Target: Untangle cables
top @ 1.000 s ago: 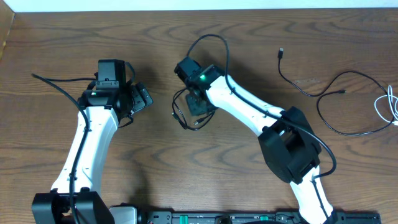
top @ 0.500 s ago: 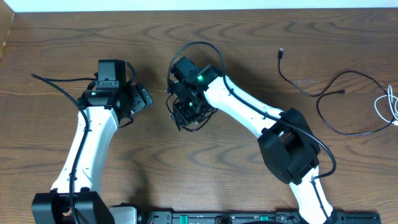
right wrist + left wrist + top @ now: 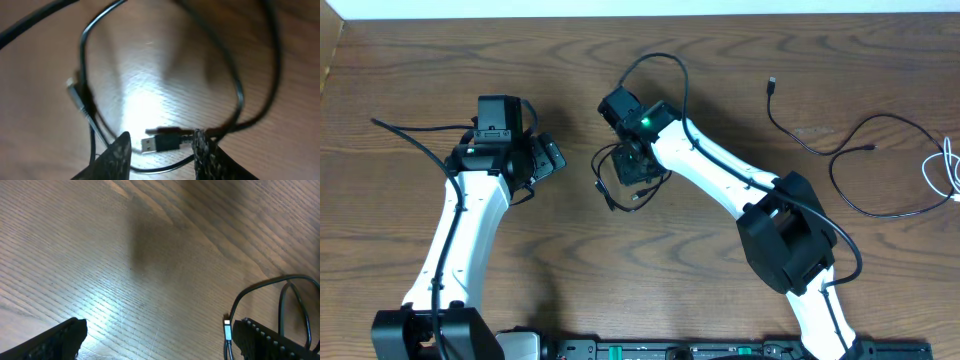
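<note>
Looking down the right wrist camera first, and it's a soft picture: the right gripper (image 3: 161, 152) shows only as two dark textured fingertips (image 3: 118, 154), cut off by the bottom edge. Its jaws are part-way apart. Lying in the gap is a flat black USB plug with a metal tip (image 3: 159, 144), and that tip stops just short of one pad. The other pad hides where the plug's lead runs, so I can't tell whether it touches. Nothing looks clamped. Any marking on the plug is too blurred to read. It belongs to the thin black cord coiled in small loops (image 3: 239, 95), which rings the space ahead of the jaws. A second, blurrier plug (image 3: 75, 95) lies off to one side.

Over to the left gripper (image 3: 160, 332): jaws spread wide, holding nothing. There's bare brown wood-grain table (image 3: 125, 255) between them, and the fingers are cropped at the lower corners. Just outside one finger a loop of the coiled cord shows, partly hidden.

Overhead count: two arms, three thin cords. The coil sits under the right jaws, partly covered by the wrist. Well apart from both sets of jaws lie a long thin black cord (image 3: 890, 215) and a thin white cord (image 3: 947, 160), the white one cut off by the frame edge. A thick black wire (image 3: 658, 56) arcs over the right wrist, where a green light (image 3: 645, 125) glows.
</note>
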